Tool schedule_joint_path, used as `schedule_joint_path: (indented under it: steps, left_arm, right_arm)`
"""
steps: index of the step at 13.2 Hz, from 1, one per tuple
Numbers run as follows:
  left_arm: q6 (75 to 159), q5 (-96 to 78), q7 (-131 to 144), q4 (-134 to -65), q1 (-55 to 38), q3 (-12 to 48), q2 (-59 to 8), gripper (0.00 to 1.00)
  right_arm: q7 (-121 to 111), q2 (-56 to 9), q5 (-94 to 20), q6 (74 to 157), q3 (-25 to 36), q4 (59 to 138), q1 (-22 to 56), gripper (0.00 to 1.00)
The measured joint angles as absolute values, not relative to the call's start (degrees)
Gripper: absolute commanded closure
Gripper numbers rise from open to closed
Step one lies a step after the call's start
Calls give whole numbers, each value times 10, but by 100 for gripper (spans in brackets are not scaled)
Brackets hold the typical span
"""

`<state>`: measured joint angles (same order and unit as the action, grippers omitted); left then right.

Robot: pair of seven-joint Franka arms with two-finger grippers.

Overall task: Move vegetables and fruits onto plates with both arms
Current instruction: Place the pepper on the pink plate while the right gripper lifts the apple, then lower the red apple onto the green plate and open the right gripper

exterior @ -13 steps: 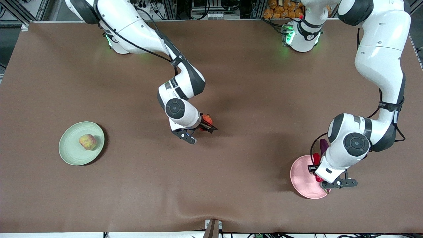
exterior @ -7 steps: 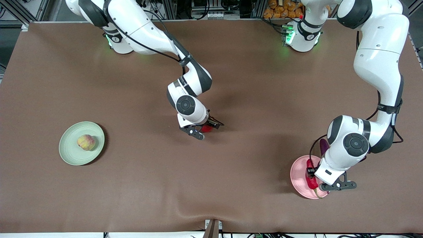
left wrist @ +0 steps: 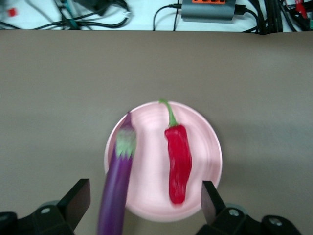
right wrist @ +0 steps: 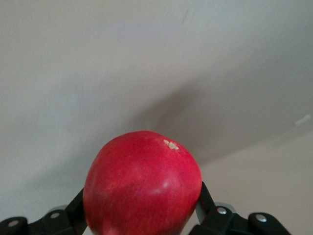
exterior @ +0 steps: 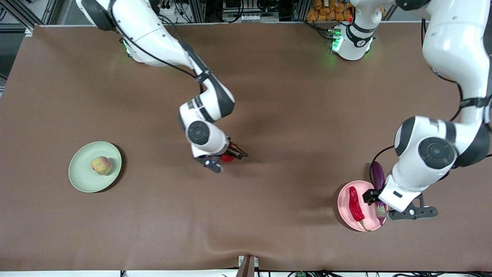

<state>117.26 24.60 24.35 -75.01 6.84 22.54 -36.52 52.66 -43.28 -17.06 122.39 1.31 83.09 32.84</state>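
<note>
My right gripper is shut on the round red pomegranate, holding it just above the middle of the table. The pale pink plate at the left arm's end carries the red chili pepper. The purple eggplant lies beside it, its body reaching out over the rim. My left gripper hangs open over this plate with nothing between its fingers. The peach-like fruit rests on the pale green plate at the right arm's end.
A brown cloth covers the whole table, with a slight fold at the edge nearest the front camera. Cables and a power box lie off the table's edge.
My left gripper opened, left the chili pepper on the pink plate and rose. My right gripper shut on the pomegranate and shifted a little toward the right arm's end.
</note>
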Motion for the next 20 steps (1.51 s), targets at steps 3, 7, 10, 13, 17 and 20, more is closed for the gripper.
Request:
schedule_joint_path:
  steps: [3,7,10,13,17,20]
  left_arm:
    - [1050,143,238,-749,79,228,-279,0]
    - [916,67,215,-750,114,228,-183,0]
    - [852,49,179,-756,119,229,-136,0]
    - [846,48,173,-781,119,231,-90,0]
    - [851,26,165,-810,131,228,-48,0]
    - [865,23,150,-817,92,173,-35,0]
  right_arm:
    - [385,-386,-171,1119,15,829,229,37]
    - [173,-363,-170,1034,16,830,95,37]
    - [-8,-363,-141,1015,16,833,8,37]
    - [-164,-364,-94,1015,17,837,-59,37]
    - [-326,-369,-37,1018,16,839,-125,34]
    - [-384,-389,-19,1051,16,842,-136,32]
